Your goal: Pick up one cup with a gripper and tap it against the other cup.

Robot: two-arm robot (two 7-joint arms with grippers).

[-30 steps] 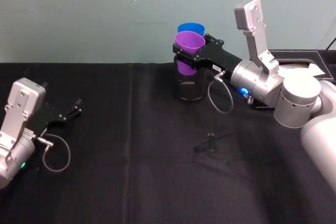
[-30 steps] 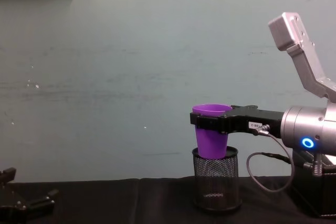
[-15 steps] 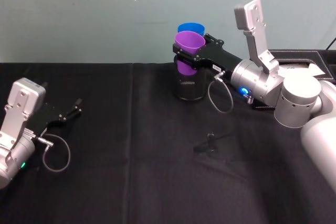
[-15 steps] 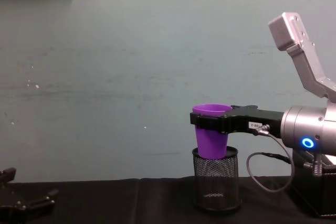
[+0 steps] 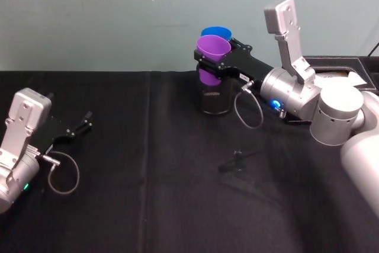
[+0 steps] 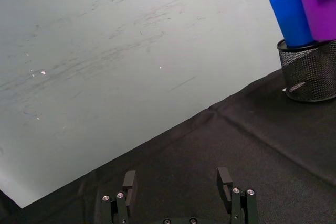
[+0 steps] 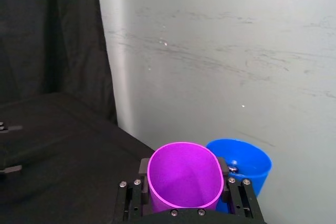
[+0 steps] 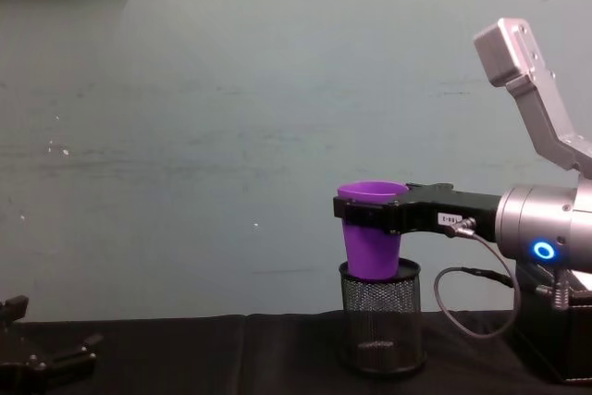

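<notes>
My right gripper (image 5: 214, 63) is shut on the purple cup (image 5: 212, 48), held upright just over the rim of a black mesh holder (image 5: 214, 100). The blue cup (image 5: 216, 31) stands in that holder right behind the purple one. From the right wrist, the purple cup (image 7: 184, 174) sits between the fingers (image 7: 143, 169) with the blue cup (image 7: 247, 163) right against it; I cannot tell whether they touch. In the chest view the purple cup (image 8: 372, 240) hides the blue one. My left gripper (image 5: 83, 124) rests open at the table's left, empty (image 6: 177, 182).
The black-clothed table (image 5: 148, 205) ends at a pale green wall. A small black object (image 5: 237, 161) lies mid-table. A black box (image 5: 337, 63) sits behind my right arm. From the left wrist, both cups and the mesh holder (image 6: 310, 72) show far off.
The right gripper with the purple cup has edged very slightly up and to the left. The left arm has not moved.
</notes>
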